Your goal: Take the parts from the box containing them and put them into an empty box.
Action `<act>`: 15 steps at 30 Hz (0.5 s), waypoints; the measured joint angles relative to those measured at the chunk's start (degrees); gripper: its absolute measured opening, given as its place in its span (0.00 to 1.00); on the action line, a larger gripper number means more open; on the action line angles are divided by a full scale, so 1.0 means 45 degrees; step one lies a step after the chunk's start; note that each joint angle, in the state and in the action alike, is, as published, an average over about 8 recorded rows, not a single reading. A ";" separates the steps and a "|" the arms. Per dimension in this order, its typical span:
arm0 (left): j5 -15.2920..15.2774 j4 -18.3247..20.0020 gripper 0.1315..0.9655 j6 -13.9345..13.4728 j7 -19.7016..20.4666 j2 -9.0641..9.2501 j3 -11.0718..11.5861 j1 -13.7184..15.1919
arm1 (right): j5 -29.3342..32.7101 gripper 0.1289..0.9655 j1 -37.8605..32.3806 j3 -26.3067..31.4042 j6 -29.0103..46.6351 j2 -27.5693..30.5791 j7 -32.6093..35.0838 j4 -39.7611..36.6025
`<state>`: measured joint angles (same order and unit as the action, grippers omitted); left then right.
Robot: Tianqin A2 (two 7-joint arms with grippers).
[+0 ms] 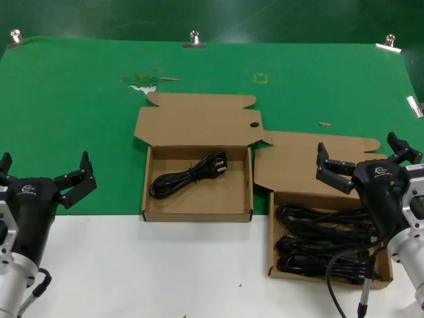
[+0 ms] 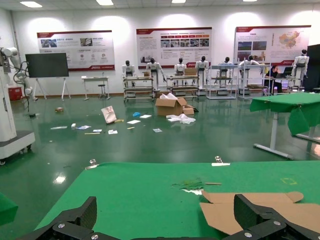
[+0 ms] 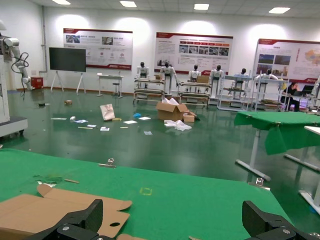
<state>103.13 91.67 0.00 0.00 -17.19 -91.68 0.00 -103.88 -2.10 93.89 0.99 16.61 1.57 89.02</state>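
The right claw (image 1: 368,159) hangs wide open and empty, just above the full box (image 1: 329,271); its cord bundles (image 1: 324,240) lie crosswise directly below; the left claw (image 1: 45,173) waits open, well apart; the other box (image 1: 198,211) holds one cord (image 1: 189,175).

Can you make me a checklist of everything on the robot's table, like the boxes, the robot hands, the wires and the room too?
Surface: green cloth at the back, held by metal clips; white tabletop in front.
Job's things: the box containing them holds many black cord bundles; the near-empty box holds one cord bundle. Both lids are open.
Clutter: torn white and green scraps, small brown slivers, a yellow square mark.
Grippers: left gripper open, holding nothing, low at the left edge; right gripper open, holding nothing, above the full box.
Cables: robot wiring hangs by the right arm.
Surroundings: hall with green floor, scattered papers, cardboard boxes, other robots and wall posters.
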 joint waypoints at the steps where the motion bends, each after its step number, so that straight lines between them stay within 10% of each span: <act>1: 0.0000 0.0000 1.00 0.0000 0.0000 0.0000 0.0000 0.0000 | 0.0000 1.00 0.0000 0.0000 0.0000 0.0000 0.0000 0.0000; 15: 0.0000 0.0000 1.00 0.0000 0.0000 0.0000 0.0002 0.0000 | 0.0000 1.00 0.0000 0.0000 0.0000 0.0000 0.0000 0.0000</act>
<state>103.13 91.67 0.00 0.00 -17.19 -91.67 0.00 -103.88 -2.10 93.89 0.99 16.61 1.57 89.02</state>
